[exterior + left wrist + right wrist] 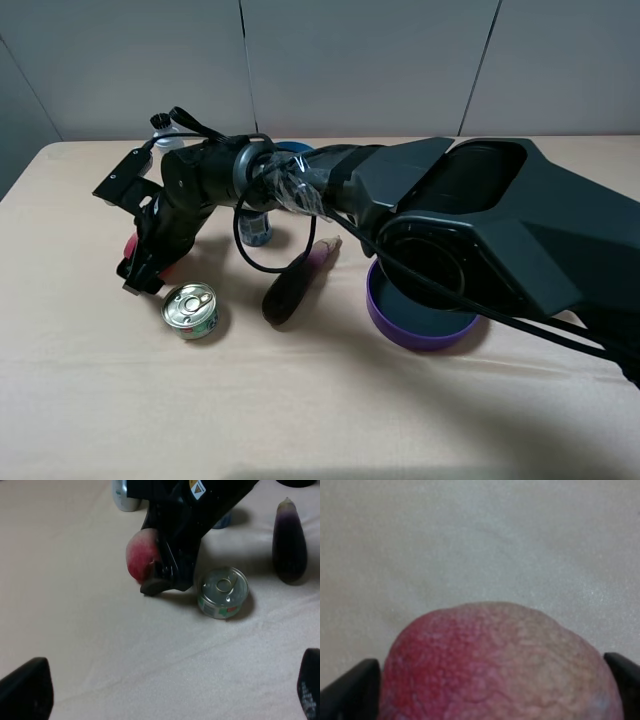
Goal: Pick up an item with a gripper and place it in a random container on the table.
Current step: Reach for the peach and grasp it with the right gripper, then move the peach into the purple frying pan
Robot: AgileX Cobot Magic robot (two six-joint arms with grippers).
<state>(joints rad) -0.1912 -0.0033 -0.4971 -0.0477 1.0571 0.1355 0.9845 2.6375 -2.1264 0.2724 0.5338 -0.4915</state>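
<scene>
1. The right claw [487, 687] is seen clamped on the peach [141, 557], with a black finger [349, 690] laid against each side of the fruit.
2. The peach is found towards the left of the worktop [320, 420] in the high view. It is low at the cloth, but whether it is resting on it or just raised cannot be told.
3. The right arm is stretched across from the right side of the worktop, and the claw is pointed steeply down.
4. A tin can [190, 309] with a ring pull is stood upright just beside the claw, towards the front edge.
5. An eggplant [292, 288] is laid farther right, between the can and the pan, apart from both.
6. The purple pan [400, 325] is set well apart from the peach and is partly covered by the arm.
7. The left claw [167, 692] is spread wide over bare cloth. Only its two dark tips are shown, at the corners of its own view.
</scene>
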